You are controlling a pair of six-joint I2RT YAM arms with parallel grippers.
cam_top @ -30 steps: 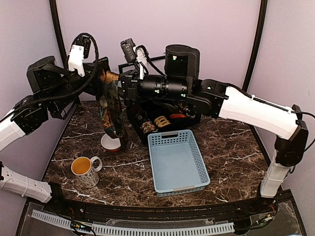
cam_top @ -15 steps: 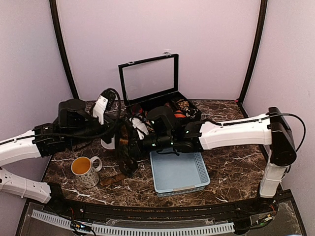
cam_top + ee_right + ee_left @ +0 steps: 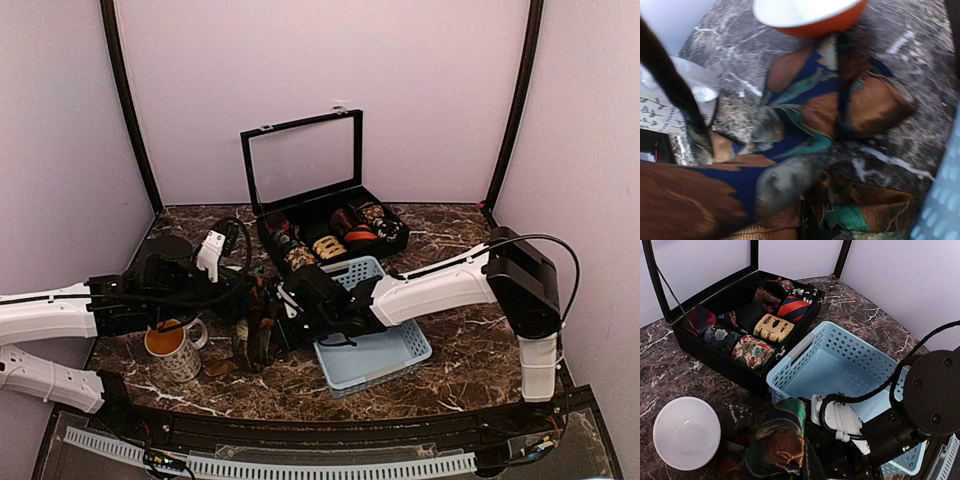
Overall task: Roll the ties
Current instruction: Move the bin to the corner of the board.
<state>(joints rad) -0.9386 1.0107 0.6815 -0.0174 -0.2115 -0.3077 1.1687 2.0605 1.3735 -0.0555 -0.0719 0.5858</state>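
Note:
One tie [image 3: 256, 328], dark green and brown with orange patches, lies bunched on the marble table between the mug and the blue basket. My left gripper [image 3: 244, 303] is over it and shut on its upper fold, which fills the bottom of the left wrist view [image 3: 778, 440]. My right gripper [image 3: 287, 322] comes in from the basket side, shut on the same tie. In the right wrist view the tie [image 3: 840, 110] spreads over the table below the white and orange bowl. The left fingers are hidden by fabric.
A blue basket [image 3: 400, 345] sits askew right of the tie, against the right arm. An open black box [image 3: 268, 238] of rolled ties stands behind. A mug [image 3: 172, 348] is at the front left. A white bowl [image 3: 686, 432] sits near the tie.
Both arms have dropped from high above the table, the right one to just over it, lowering the tie onto the marble. The blue basket has been turned and shifted to the right.

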